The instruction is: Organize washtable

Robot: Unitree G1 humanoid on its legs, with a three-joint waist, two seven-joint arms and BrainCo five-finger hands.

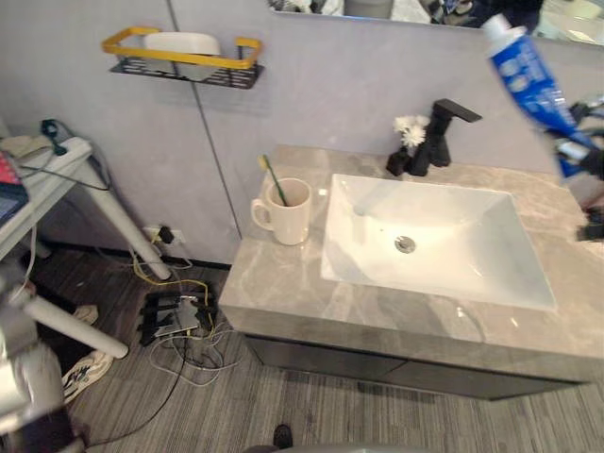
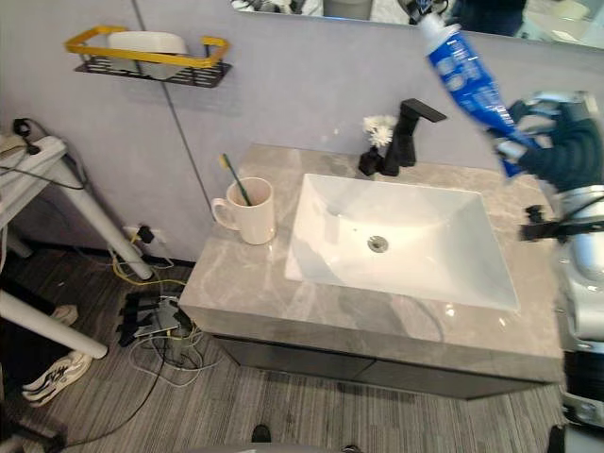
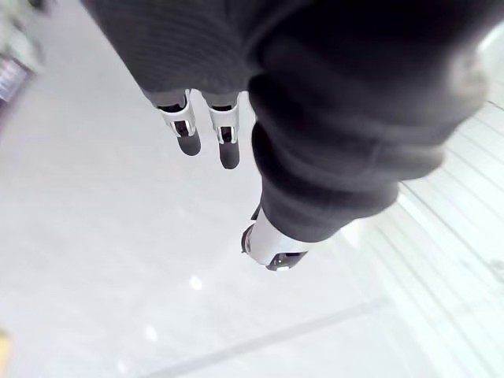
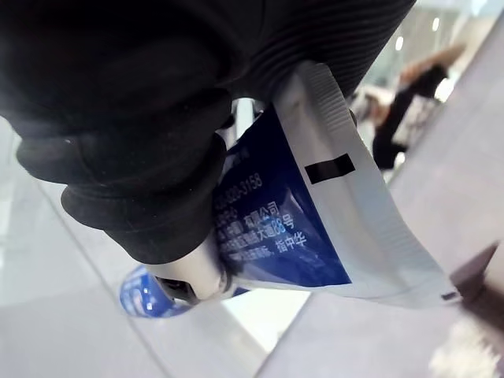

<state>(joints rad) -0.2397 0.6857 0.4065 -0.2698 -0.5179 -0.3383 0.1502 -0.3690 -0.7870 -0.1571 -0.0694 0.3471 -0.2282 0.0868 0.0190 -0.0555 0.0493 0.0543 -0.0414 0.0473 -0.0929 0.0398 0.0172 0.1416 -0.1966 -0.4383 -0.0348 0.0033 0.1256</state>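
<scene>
Right hand [image 2: 557, 142]: raised above the right end of the worktop, fingers and thumb curled round the lower part of a blue-and-white toothpaste tube [image 2: 467, 85]. The tube is held clear of every surface and tilted, its cap end pointing up towards the mirror [image 2: 528, 14] and its flat crimped end below the grip. In the right wrist view the thumb [image 4: 193, 279] presses against the printed blue face of the tube [image 4: 291, 228].

Left hand [image 3: 185, 130]: seen in its own wrist view with fingers loosely extended and the thumb apart, nothing between them, over a pale surface.

Grey marbled worktop [image 2: 283, 293]: a white rectangular sink [image 2: 321, 226] is set into it, with a round metal drain [image 2: 377, 243] near the middle of the basin. A black tap [image 2: 406, 132] stands behind the sink at the wall, and a small white flower [image 2: 379, 127] sits just beside it on the left. A cream mug [image 2: 250, 212] stands on the worktop left of the sink, handle turned away from the basin, and a toothbrush [image 2: 236, 179] leans in it.

Wall, upper left: a black shelf with a yellow rail [image 2: 146, 52] carries a white dish [image 2: 142, 40].

Floor, lower left: a power strip and tangled cables [image 2: 151, 316].
</scene>
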